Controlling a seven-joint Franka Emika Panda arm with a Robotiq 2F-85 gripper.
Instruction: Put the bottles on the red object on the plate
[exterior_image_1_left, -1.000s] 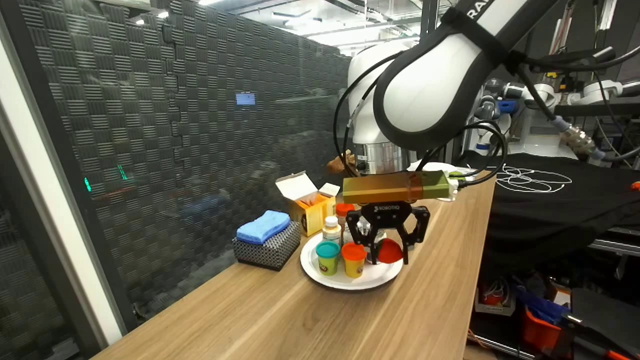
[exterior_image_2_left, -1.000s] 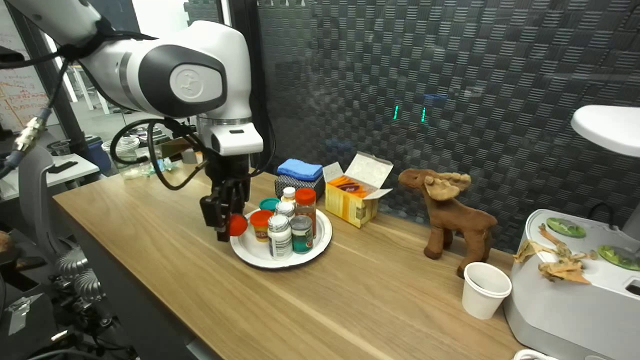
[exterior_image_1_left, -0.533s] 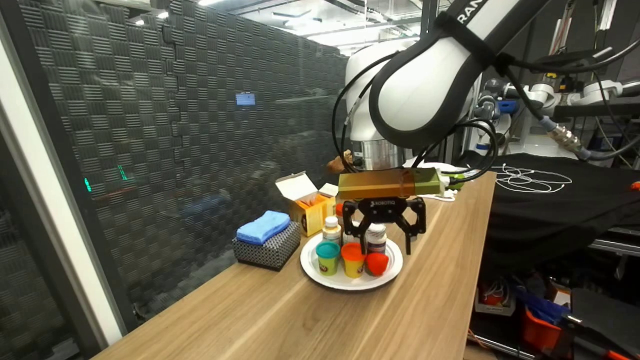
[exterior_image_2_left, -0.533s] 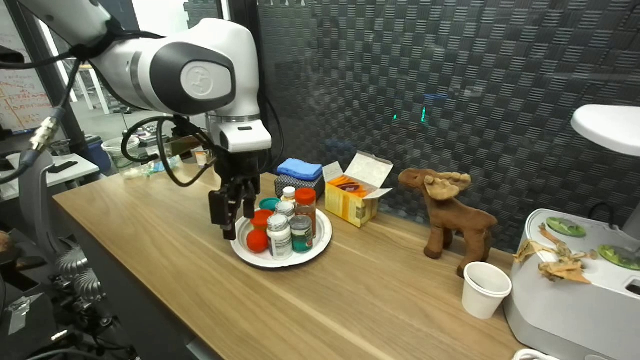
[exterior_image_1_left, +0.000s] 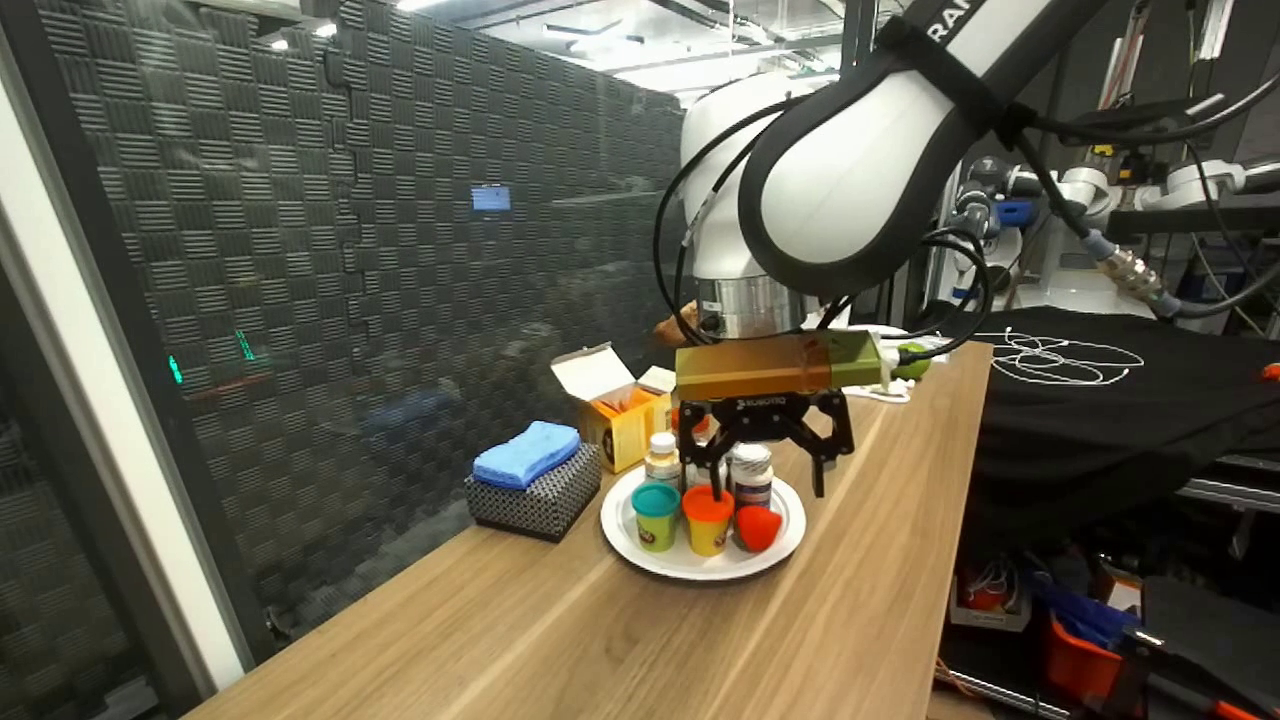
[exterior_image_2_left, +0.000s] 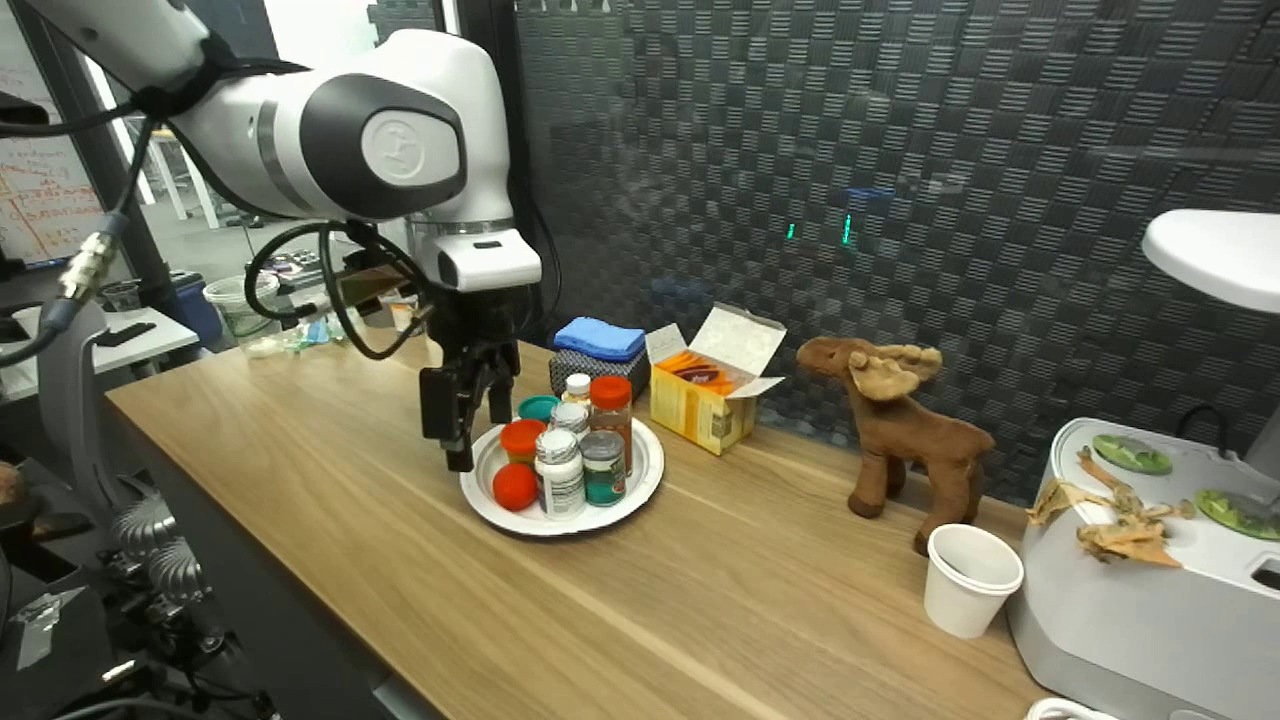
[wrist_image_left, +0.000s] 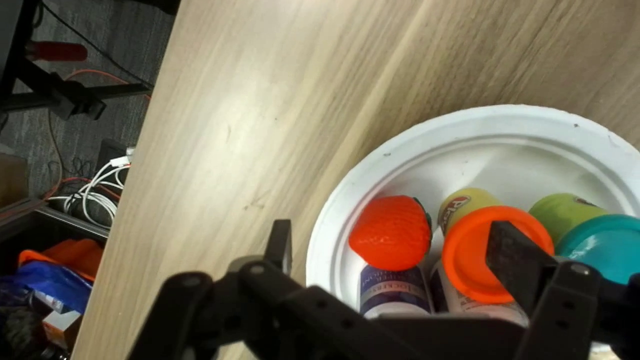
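Observation:
The red object, a strawberry shape with a green leafy end, lies on the plate's inner edge (wrist_image_left: 392, 232). Around it on the white plate (exterior_image_1_left: 690, 570) stand several bottles: a white one with a purple label (exterior_image_1_left: 752, 485) touching or right beside it, a red-capped one (exterior_image_2_left: 611, 393), a grey-lidded green one (exterior_image_2_left: 603, 480) and a small white-capped one (exterior_image_1_left: 662, 462). Two tubs, orange-lidded (exterior_image_1_left: 708, 530) and teal-lidded (exterior_image_1_left: 656, 525), share the plate. My gripper (exterior_image_1_left: 768, 490) hangs open above the red object, holding nothing; in the wrist view, one finger overlaps the orange lid.
Behind the plate are an open yellow box (exterior_image_2_left: 700, 405) and a dark patterned box (exterior_image_1_left: 540, 500) topped by a blue cloth (exterior_image_1_left: 527, 455). Farther along stand a toy moose (exterior_image_2_left: 905, 440), paper cups (exterior_image_2_left: 970, 580) and a white appliance (exterior_image_2_left: 1150, 590). The table edge (wrist_image_left: 135, 150) drops off on one side.
A second ago the red object was between my fingers above the plate's edge. My gripper has opened and let go; the object now rests on the plate, and the gripper has risen slightly.

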